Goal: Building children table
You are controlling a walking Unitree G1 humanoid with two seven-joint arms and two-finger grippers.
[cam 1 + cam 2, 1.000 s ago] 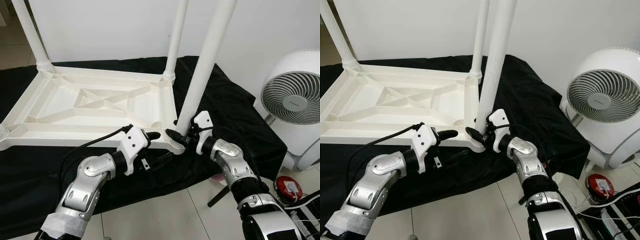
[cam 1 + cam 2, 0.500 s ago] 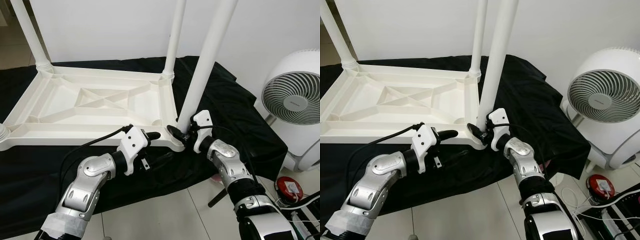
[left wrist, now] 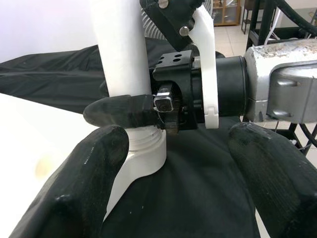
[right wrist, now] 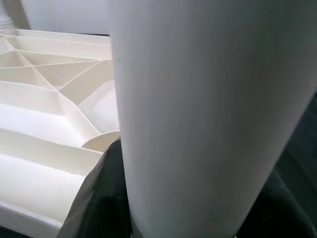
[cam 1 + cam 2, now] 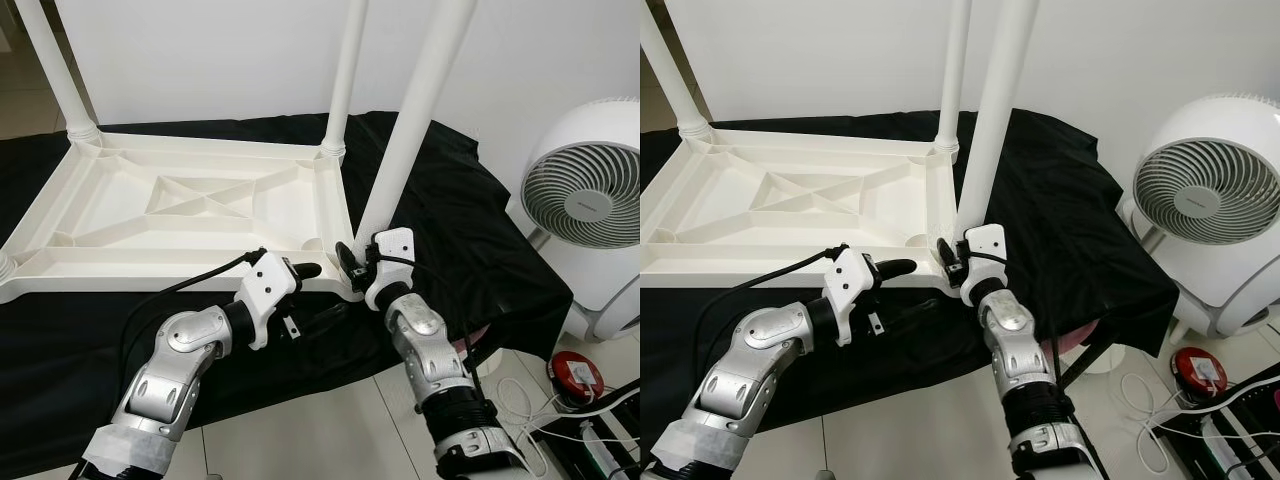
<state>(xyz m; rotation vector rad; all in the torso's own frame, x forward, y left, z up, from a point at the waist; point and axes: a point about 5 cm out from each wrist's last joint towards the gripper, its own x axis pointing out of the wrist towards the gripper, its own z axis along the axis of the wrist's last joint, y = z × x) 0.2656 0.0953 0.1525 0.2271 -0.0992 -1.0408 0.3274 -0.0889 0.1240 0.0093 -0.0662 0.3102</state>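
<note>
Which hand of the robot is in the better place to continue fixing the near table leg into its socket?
The right hand: it is shut on the leg just above the corner socket. The left hand is open beside the tabletop, gripping nothing.

Two silver arms with black and white wrists

Each arm has rounded shells of brushed silver metal, joined by black ribbed rings. The left gripper [image 5: 305, 272] and the right gripper [image 5: 347, 256] both carry a white plastic bracket behind thick, matte black fingers [image 3: 81, 198]. A black cable [image 5: 190, 282] loops behind the left gripper, and small silver screws sit on the black wrist block.
</note>
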